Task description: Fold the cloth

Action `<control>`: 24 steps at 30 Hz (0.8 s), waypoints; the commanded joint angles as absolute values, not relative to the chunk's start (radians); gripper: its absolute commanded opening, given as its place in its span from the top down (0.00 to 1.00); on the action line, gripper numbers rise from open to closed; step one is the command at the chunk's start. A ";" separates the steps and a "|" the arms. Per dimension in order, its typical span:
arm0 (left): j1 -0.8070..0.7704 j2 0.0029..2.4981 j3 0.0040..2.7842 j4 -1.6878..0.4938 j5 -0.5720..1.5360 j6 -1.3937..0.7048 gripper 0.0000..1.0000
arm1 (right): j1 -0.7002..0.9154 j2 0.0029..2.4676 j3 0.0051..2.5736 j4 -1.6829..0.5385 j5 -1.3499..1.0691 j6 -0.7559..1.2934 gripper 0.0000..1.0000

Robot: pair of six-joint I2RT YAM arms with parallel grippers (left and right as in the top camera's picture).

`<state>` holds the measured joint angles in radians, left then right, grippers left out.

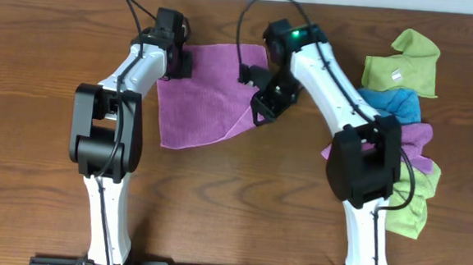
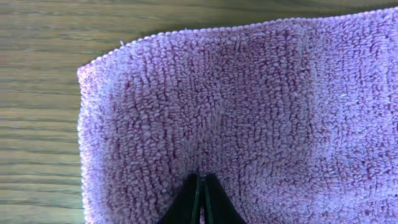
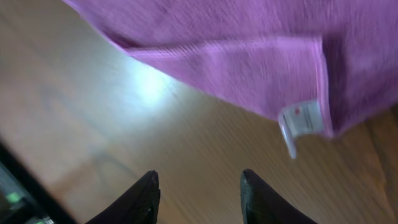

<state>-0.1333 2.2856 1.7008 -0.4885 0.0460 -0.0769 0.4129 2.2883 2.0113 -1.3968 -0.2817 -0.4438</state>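
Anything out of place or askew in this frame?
The cloth lies crooked on the table: its right side is folded over on a slant, so the edges don't line up. Nothing looks spilled or damaged.

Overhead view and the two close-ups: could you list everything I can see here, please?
table: one, brown wood, under everything.
purple cloth: one, purple-magenta, spread near the table's far middle.
white tag: one, white, at a corner of the purple cloth.
green cloths: two seem to show, lime, far and near ends of the pile at the right.
blue cloth: one, blue, in that pile.
bunched cloth: one, purple, in that pile, nearer than the blue one.
left gripper: one, black, pinched shut on the purple cloth.
right gripper: one, black, open, over bare wood near the tag.
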 commanded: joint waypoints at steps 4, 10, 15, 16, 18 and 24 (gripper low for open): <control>-0.086 2.320 1.675 -0.493 0.043 -0.063 0.94 | 0.423 2.294 1.986 -1.322 -0.055 -0.336 0.53; -0.084 2.320 1.675 -0.492 0.060 -0.063 0.94 | 0.447 2.294 1.985 -1.193 -0.052 -0.340 0.50; -0.084 2.320 1.675 -0.492 0.060 -0.063 0.94 | 0.481 2.294 1.948 -1.124 -0.041 -0.401 0.51; -0.084 2.320 1.675 -0.492 0.060 -0.063 0.94 | 0.484 2.294 1.930 -1.105 -0.040 -0.401 0.53; -0.084 2.320 1.675 -0.492 0.060 -0.063 0.94 | 0.485 2.294 1.908 -1.089 -0.040 -0.402 0.54; -0.084 2.320 1.675 -0.492 0.060 -0.063 0.94 | 0.485 2.294 1.882 -1.079 -0.029 -0.401 0.76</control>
